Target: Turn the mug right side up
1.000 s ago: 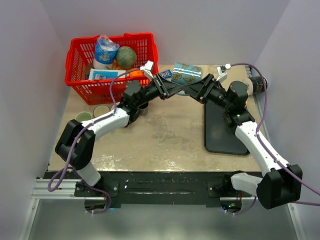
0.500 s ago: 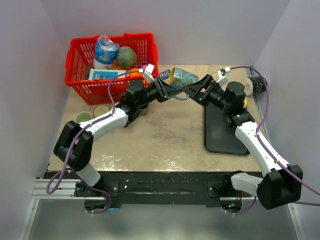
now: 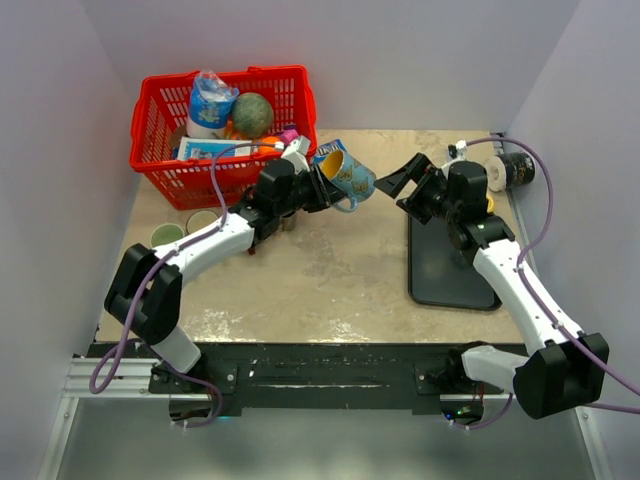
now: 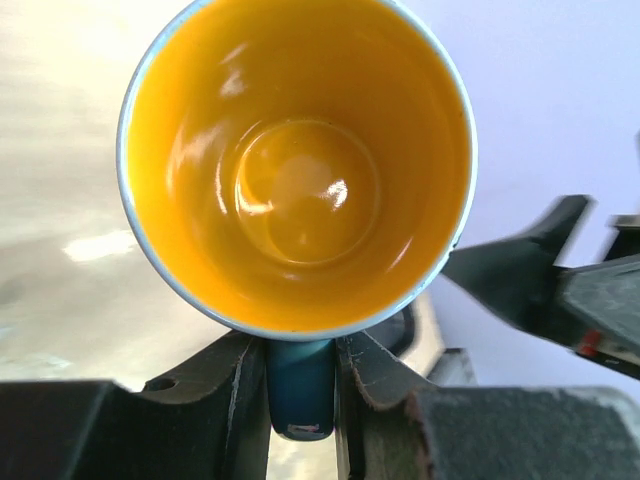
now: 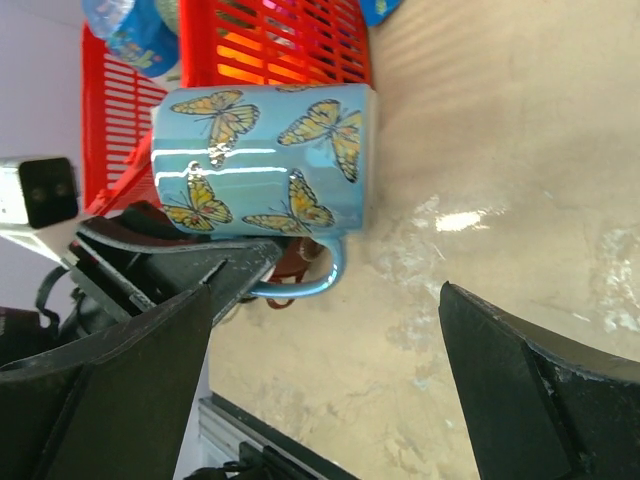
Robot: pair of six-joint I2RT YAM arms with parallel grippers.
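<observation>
Mug is blue with yellow butterflies on the outside and orange on the inside. It sits in the upper middle of the top view, just to the right of the red basket. The left gripper is pinching the mug by its blue handle, with one finger pressed on each side of it. The mug is held up over the tan table and is tipped over on its side. In the left wrist view its open mouth fills most of the picture, and you can look right down to the shiny orange bottom. In the right wrist view the mug lies sideways near the top left, with the handle pointing down. The right gripper is spread wide and holds nothing. It is near the mug, on its right in the top view, but not touching it. It hangs by the top edge of the black mat. Two small cups stand at the left of the top view, below the basket. A dark can is at the upper right.
</observation>
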